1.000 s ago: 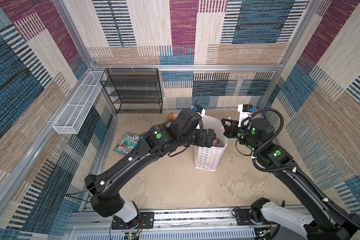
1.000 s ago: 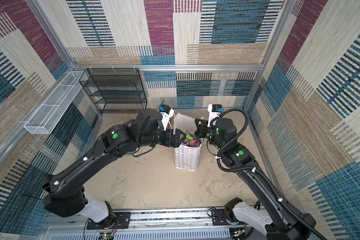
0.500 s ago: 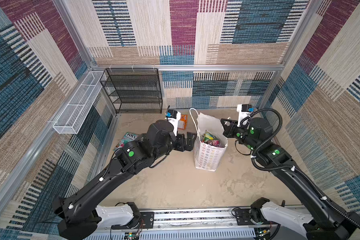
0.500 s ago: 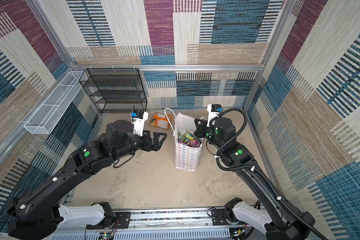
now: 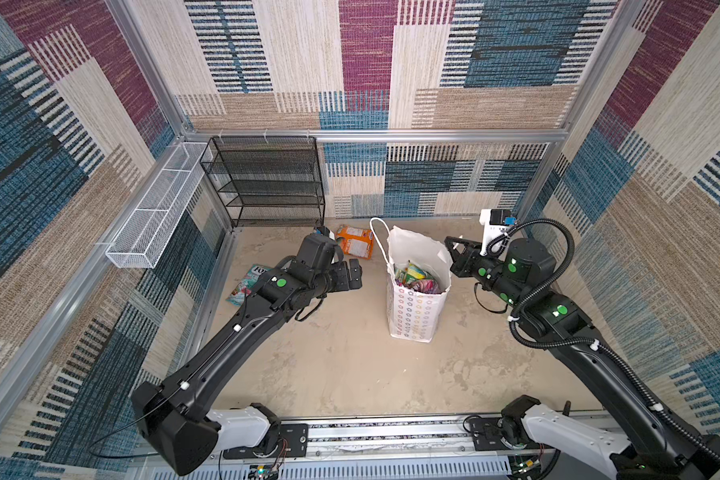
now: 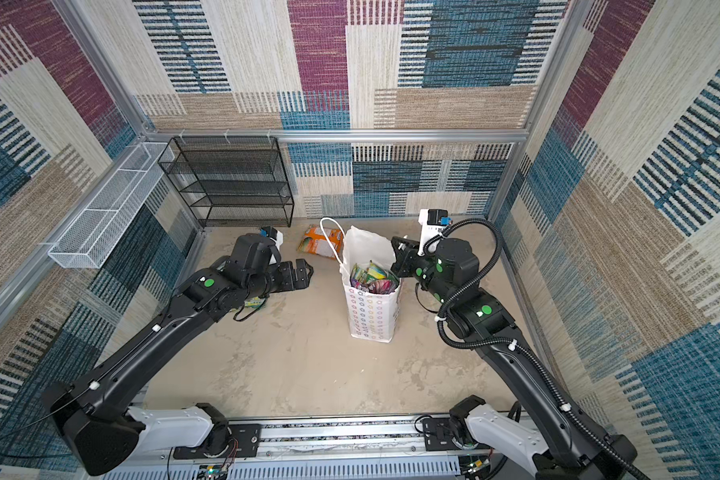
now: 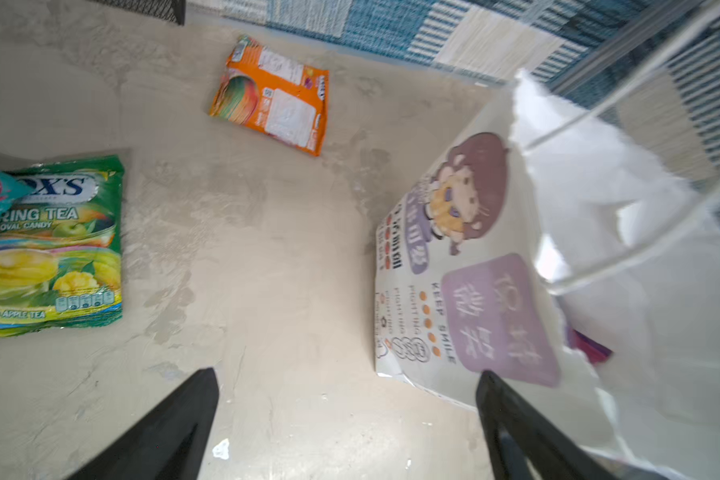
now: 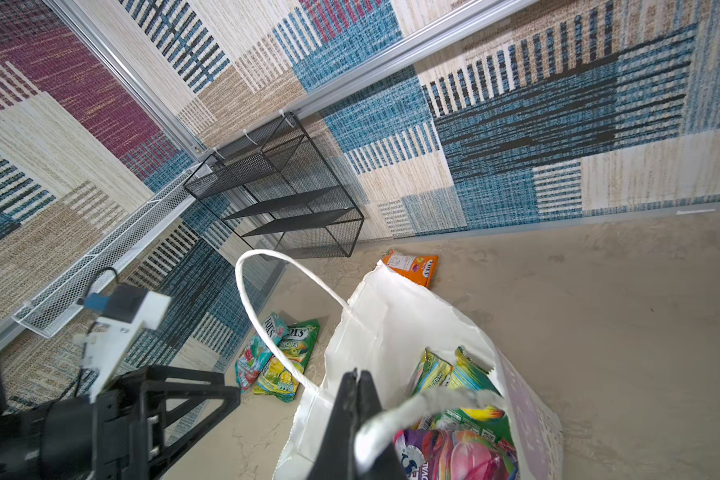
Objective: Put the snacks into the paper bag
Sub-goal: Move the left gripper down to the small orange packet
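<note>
You see patchwork woven walls (image 5: 362, 62) around a mottled beige floor (image 5: 350, 365), a black rack (image 5: 267, 183) at the back, upper left, and a white basket (image 5: 154, 216) just left of it.

Bright, even light filled the scene, leaving only faint soft shadows on the floor (image 5: 350, 353). Both top views were sharp, though the walls (image 5: 38, 166) bowed at the edges. The left wrist view was motion-blurred, with the paper bag (image 7: 599, 187) glaring white inside. The right wrist view's near cord handle (image 8: 412, 409) was out of focus.
</note>
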